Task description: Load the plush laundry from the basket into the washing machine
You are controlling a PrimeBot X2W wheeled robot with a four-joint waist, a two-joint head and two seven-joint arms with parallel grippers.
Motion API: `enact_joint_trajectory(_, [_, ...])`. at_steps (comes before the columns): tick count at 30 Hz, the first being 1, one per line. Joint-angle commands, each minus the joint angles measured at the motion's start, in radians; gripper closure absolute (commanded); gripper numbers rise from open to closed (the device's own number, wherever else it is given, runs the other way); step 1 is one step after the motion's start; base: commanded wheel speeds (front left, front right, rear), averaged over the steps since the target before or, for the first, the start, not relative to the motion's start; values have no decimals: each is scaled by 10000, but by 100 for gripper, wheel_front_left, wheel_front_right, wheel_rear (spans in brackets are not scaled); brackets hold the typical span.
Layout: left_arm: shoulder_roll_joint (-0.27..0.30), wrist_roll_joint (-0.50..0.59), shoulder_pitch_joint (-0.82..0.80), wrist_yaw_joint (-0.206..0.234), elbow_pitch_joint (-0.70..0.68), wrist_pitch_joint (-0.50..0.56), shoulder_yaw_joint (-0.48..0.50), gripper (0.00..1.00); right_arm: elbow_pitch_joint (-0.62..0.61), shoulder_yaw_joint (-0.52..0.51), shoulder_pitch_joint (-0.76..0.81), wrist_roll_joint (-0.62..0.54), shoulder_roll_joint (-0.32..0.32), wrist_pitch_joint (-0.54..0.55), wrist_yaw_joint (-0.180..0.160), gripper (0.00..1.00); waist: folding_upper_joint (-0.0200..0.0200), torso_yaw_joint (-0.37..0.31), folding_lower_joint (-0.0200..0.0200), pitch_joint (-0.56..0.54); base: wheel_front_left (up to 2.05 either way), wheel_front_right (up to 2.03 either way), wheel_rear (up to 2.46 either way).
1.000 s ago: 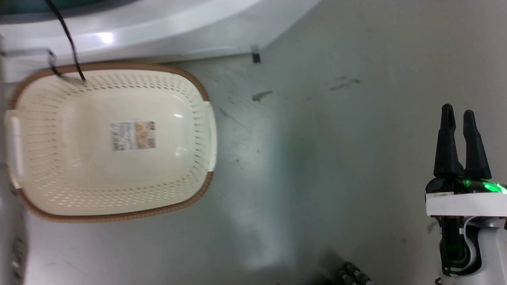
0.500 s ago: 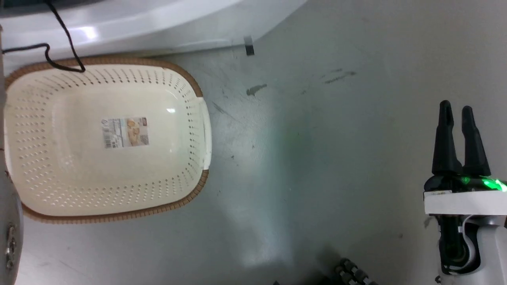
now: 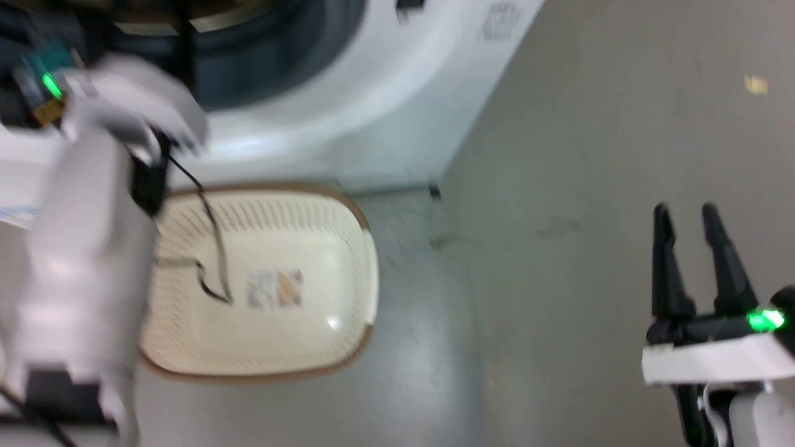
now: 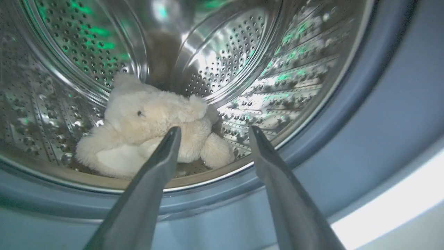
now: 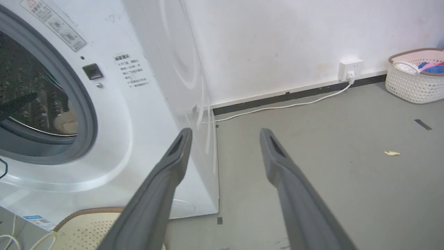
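Note:
The cream shaggy plush bear (image 4: 149,135) lies on the floor of the washing machine's steel drum (image 4: 242,62), its dark eye showing. My left gripper (image 4: 214,129) hangs open at the grey porthole seal (image 4: 364,104), a little short of the bear, with nothing between its fingers. In the head view my pale left forearm (image 3: 87,248) reaches up to the washing machine (image 3: 372,124), crossing the left end of the basket (image 3: 348,279), which holds just its sticker. My right gripper (image 3: 686,214) stands open over the bare floor, far right of the basket, also open in its own view (image 5: 225,132).
A black cable (image 3: 214,248) from my left arm dangles over the basket. The grey floor (image 3: 528,279) spreads to the right of the machine. At the far wall stand a second white basket of coloured clothes (image 5: 412,80) and a wall socket (image 5: 350,66) with a white cord.
The head camera has tilted up: the washer's porthole and my left forearm now show, and the basket sits lower in the picture. The right gripper stays open at the lower right.

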Motion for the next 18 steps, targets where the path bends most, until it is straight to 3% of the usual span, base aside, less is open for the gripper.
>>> enact_joint_trajectory(1, [-100,-83,666,-32,-643,-56,75,0,-11,1,267,-193,-6,-42,8,0,0,921,2,-1708,0,0,0])
enact_joint_trajectory(2, [-205,-83,1798,-39,-1675,-59,142,0,13,28,555,-549,-6,-42,8,0,0,1212,2,-2348,0,0,0])
enact_joint_trajectory(8, [-519,-170,4674,-29,-3894,-62,341,0,67,96,1280,-1133,-6,-42,8,0,0,1904,2,-3690,0,0,0])
enact_joint_trajectory(13, [-1098,-144,7692,330,-6004,-63,609,0,135,19,2131,-1271,-6,-42,8,0,0,2619,2,-4734,0,0,0])
enact_joint_trajectory(18, [-1324,-179,9409,619,-6896,-63,830,0,101,170,2512,-1387,-6,-42,8,0,0,2862,2,-5066,0,0,0])
